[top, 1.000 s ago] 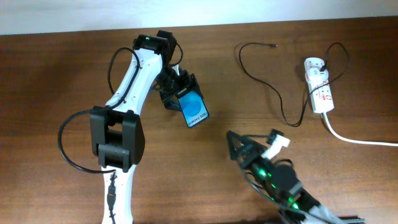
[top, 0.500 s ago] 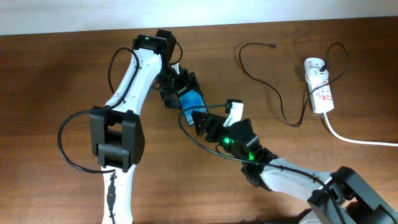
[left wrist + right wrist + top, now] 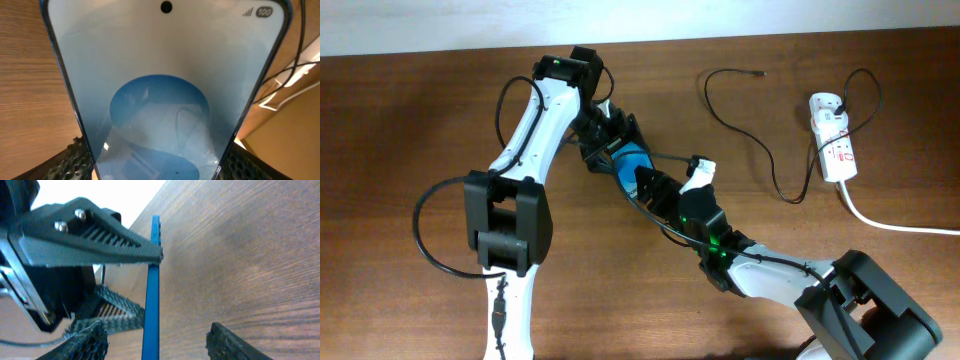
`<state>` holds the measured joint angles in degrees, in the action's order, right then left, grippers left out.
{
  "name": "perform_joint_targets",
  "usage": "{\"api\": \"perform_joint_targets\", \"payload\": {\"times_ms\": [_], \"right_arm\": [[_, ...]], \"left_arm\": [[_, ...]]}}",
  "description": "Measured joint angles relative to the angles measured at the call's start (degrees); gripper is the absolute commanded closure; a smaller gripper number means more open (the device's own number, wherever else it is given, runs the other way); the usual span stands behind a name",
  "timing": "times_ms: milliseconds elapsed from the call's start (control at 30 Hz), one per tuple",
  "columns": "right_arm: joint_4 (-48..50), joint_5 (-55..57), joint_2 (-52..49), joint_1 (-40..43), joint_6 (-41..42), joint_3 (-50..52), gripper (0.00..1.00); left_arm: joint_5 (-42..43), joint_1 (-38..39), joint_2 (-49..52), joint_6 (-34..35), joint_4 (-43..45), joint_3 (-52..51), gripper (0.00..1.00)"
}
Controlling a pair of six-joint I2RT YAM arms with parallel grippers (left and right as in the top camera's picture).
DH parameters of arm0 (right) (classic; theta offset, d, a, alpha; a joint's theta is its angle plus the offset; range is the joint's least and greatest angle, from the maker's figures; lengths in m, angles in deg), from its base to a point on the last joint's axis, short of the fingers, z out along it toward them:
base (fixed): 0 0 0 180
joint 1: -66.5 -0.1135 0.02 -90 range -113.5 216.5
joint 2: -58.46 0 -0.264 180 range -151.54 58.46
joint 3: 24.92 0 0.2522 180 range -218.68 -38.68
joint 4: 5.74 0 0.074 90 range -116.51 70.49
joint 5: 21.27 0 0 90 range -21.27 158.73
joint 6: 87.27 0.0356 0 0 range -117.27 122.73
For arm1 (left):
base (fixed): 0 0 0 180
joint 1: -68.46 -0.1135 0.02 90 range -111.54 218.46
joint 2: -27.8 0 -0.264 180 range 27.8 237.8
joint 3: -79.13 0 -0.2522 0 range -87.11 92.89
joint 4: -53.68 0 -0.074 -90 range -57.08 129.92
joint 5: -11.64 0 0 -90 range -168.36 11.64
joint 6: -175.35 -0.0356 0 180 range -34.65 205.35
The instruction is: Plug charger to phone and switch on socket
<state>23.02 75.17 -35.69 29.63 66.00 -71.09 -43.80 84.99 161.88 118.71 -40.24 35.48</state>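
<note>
My left gripper [image 3: 610,143] is shut on the phone [image 3: 629,159] and holds it off the table at centre left. In the left wrist view the phone's pale blue screen [image 3: 160,75] fills the frame, with my left jaws [image 3: 157,162] pressing both its long edges. My right gripper [image 3: 643,186] is open at the phone's lower end. In the right wrist view the phone shows edge-on as a blue strip [image 3: 152,295] between my open right fingers [image 3: 157,342]. The charger [image 3: 752,132] lies on the table at the right, its free plug [image 3: 760,73] at the back. The socket [image 3: 832,140] lies at the far right.
The socket's thick white lead [image 3: 890,224] runs off the right edge. The left arm's body [image 3: 510,215] stands at the left, and the right arm [image 3: 770,280] stretches from the front right. The wooden table's [image 3: 400,130] back edge meets a white wall.
My right arm has swung from the front right up and left to the phone, and its open fingers now straddle the phone's lower end. The left gripper held the phone in place.
</note>
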Motion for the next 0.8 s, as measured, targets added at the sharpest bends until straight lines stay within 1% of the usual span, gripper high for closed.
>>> {"api": "perform_joint_targets", "payload": {"times_ms": [67,200,333,400,633,800], "right_arm": [[0.0,1.5,0.0,0.0,0.0,-0.7,0.36],[0.2,3.0,-1.0,0.0,0.1,-2.5,0.43],[0.0,3.5,-2.1,0.0,0.4,-2.7,0.45],[0.0,3.7,-2.1,0.0,0.4,-2.7,0.50],[-0.1,3.9,-2.1,-1.0,0.6,-2.7,0.52],[-0.3,4.8,-2.1,-1.0,0.8,-2.7,0.65]], "left_arm": [[1.2,0.0,0.0,0.0,0.0,0.0,0.40],[2.6,0.1,0.0,0.0,0.0,0.0,0.40],[2.9,0.2,0.0,0.0,0.0,0.0,0.40],[3.0,0.2,0.0,0.0,0.1,0.0,0.40],[3.1,0.2,0.0,0.0,1.1,0.0,0.40],[4.1,1.4,0.0,0.0,2.1,0.0,0.39]]}}
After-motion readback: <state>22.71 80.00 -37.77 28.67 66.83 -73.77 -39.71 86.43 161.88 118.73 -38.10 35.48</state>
